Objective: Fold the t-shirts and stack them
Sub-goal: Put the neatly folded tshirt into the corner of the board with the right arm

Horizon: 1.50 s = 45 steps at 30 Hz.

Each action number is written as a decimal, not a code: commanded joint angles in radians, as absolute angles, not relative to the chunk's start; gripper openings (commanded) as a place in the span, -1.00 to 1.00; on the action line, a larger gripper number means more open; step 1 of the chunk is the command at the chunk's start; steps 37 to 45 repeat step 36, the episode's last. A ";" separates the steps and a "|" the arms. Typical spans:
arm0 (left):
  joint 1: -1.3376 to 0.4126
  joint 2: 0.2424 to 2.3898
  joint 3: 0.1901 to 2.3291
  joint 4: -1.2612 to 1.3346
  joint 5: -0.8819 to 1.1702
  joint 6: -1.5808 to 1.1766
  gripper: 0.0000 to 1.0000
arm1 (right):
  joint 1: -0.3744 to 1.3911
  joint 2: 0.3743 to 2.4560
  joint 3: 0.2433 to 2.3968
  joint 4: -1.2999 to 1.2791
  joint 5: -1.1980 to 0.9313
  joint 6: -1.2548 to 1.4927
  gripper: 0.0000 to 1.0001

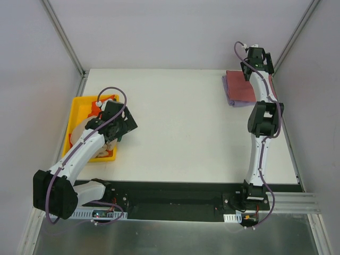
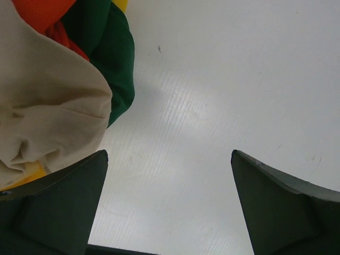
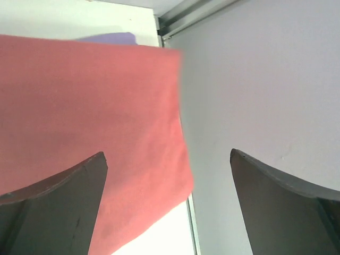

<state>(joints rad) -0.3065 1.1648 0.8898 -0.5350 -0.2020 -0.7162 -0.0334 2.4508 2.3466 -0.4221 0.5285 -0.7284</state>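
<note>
from above, the white counter (image 1: 180, 133) is seen bounded by metal rails and grey walls at the left, the far side and the right. the yellow bin (image 1: 79, 106) is set against the left edge. the left pincer (image 1: 118, 127) is held over the bin's right rim, at the border with the bare counter. in the far right corner, the dusty red t-shirt (image 1: 240, 85) is laid flat on the lavender t-shirt (image 1: 229, 98), of which only a narrow band is shown along the left and near edges. the right pincer (image 1: 257, 62) is held over the stack's far right part, close to the side wall (image 1: 297, 64). a wide bare stretch of counter is left between bin and stack.

in the left wrist view, the fingers are spread wide and nothing is held between them. the beige t-shirt (image 2: 48, 106) is bunched at the left, just beside the left finger. the dark green t-shirt (image 2: 117, 69) is curled around it and the orange t-shirt (image 2: 42, 10) is wedged above. the rest of the view is taken up by open counter.

in the right wrist view, the fingers are likewise spread wide and nothing is gripped. the red cloth is spread under the left finger, its right edge run close along the rail. a sliver of lavender is shown past its far edge. the wall is faced by the right finger.
</note>
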 commanded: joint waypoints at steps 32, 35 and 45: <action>-0.305 0.703 0.684 -0.492 -0.078 -0.710 0.98 | -0.046 0.362 0.442 -0.267 0.075 0.092 0.93; -0.305 0.716 0.698 -0.494 -0.078 -0.703 0.98 | -0.046 0.331 0.440 -0.270 0.087 0.100 0.93; -0.305 0.722 0.703 -0.494 -0.078 -0.704 0.98 | -0.046 0.328 0.440 -0.275 0.089 0.106 0.93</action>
